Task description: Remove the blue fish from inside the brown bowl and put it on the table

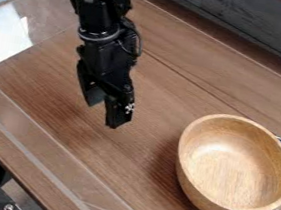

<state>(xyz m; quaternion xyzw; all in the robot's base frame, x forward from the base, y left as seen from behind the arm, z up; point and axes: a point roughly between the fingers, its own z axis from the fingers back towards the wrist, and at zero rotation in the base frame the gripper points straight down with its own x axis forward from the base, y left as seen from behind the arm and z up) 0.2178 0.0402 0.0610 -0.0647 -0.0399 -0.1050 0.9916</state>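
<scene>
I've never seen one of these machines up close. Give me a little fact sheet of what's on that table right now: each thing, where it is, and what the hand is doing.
Table: dark wood grain, glossy.
Brown bowl: light wooden, upright, near the right edge; its inside looks empty.
Blue fish: likely the small piece peeking out behind the bowl's right rim.
Hand: black, pointing down at the tabletop, left of the bowl and apart from it.
Hand's grip: nothing seen in it.
White sheet: lying at the far left.
</scene>
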